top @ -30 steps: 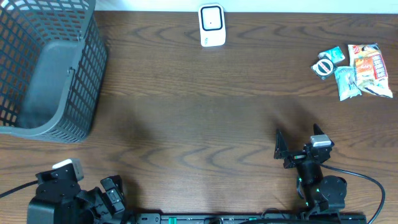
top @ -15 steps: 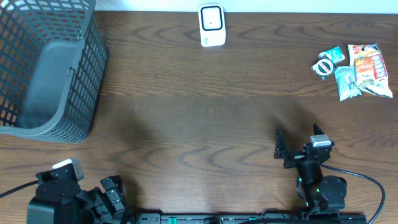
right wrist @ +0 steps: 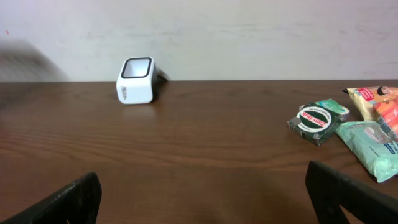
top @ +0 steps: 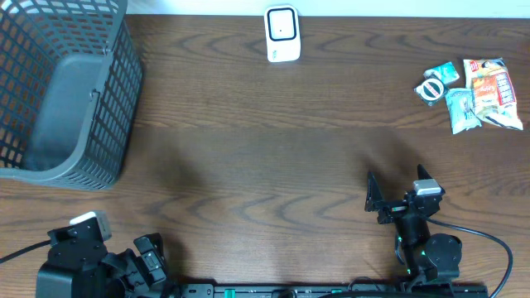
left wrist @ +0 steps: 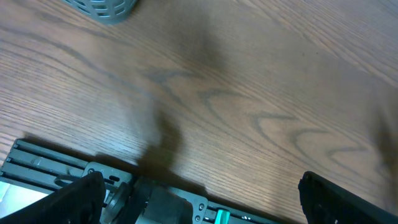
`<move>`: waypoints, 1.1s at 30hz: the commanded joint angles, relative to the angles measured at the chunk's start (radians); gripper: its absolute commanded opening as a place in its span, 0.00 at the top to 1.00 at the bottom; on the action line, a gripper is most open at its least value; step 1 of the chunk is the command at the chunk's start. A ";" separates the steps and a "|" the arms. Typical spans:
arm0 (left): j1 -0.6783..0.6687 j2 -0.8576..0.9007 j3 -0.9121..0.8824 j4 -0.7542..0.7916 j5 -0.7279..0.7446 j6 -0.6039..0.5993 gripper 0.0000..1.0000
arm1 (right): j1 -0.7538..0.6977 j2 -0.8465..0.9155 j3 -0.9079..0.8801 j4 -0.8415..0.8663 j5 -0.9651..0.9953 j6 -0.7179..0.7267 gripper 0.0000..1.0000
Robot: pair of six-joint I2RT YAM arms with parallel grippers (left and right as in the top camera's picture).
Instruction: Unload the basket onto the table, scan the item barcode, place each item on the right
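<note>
The white barcode scanner (top: 281,35) stands at the table's far edge and shows at the left (right wrist: 137,79) in the right wrist view. The items lie in a cluster at the far right: a green round-label pack (top: 436,83) (right wrist: 317,121), an orange snack packet (top: 493,87) (right wrist: 380,99) and a teal packet (top: 462,109) (right wrist: 373,146). My right gripper (top: 396,189) (right wrist: 208,199) is open and empty near the front edge, well short of the items. My left gripper (top: 147,252) (left wrist: 205,205) is open and empty at the front left, over the table edge.
A grey mesh basket (top: 62,91) stands at the far left; its corner (left wrist: 106,9) shows in the left wrist view. A metal mounting rail (left wrist: 50,165) runs along the front edge. Bare wood lies between the grippers and the scanner.
</note>
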 commanded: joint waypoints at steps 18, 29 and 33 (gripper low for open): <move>0.003 0.000 0.003 0.001 -0.009 -0.009 0.02 | -0.002 -0.009 -0.002 -0.004 0.008 -0.012 0.01; 0.003 0.000 0.002 -0.048 -0.009 -0.009 0.02 | -0.002 -0.009 -0.002 -0.004 0.008 -0.012 0.01; 0.005 -0.025 0.002 -0.044 -0.009 -0.009 0.03 | -0.002 -0.009 -0.002 -0.004 0.008 -0.012 0.01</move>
